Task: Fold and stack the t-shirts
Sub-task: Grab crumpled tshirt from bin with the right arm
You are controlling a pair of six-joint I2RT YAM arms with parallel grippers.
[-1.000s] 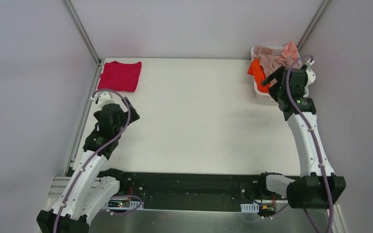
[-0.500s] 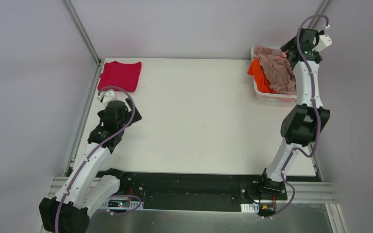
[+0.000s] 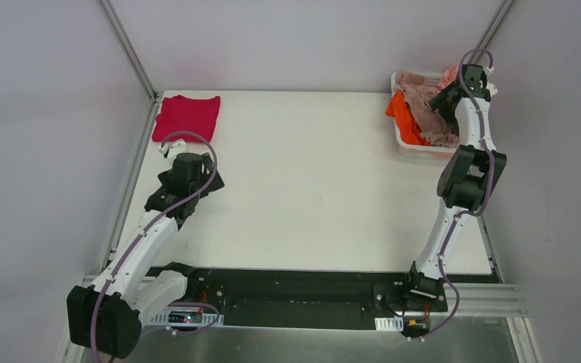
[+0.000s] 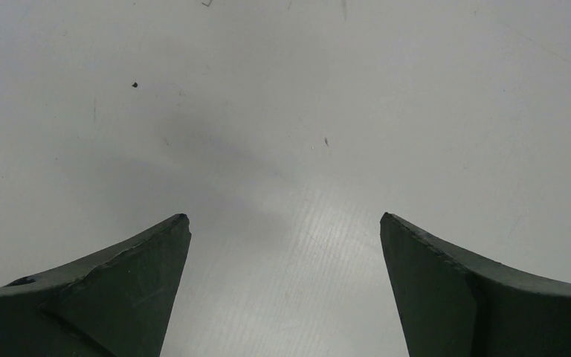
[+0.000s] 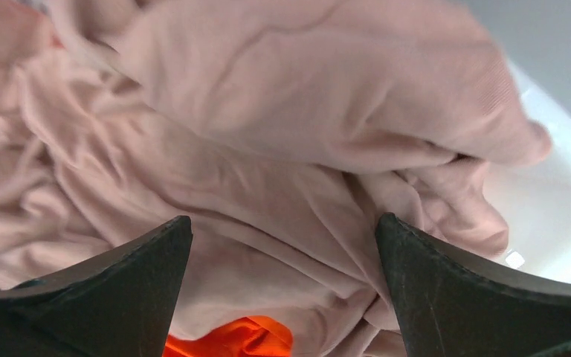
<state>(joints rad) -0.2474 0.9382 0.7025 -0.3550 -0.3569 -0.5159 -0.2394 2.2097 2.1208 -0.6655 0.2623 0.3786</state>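
I count four t-shirts, one basket (image 3: 428, 76) and my two grippers. The crimson t-shirt (image 3: 187, 118) lies folded flat, far left of the basket along the same back edge. My left gripper (image 4: 282, 216) hangs well left of the basket too, on the nearer side of that shirt. Its jaws are spread wide over bare table (image 3: 310, 174), with nothing between them.

Three shirts are heaped in the basket: the orange t-shirt (image 3: 405, 117) at its left side, the dusty-pink t-shirt (image 3: 431, 106) crumpled across the middle, and the pale pink t-shirt (image 3: 448, 76) at its far right corner. My right gripper (image 5: 282, 217) hovers over the basket, jaws spread wide and gripping nothing, with dusty-pink folds just beneath them.
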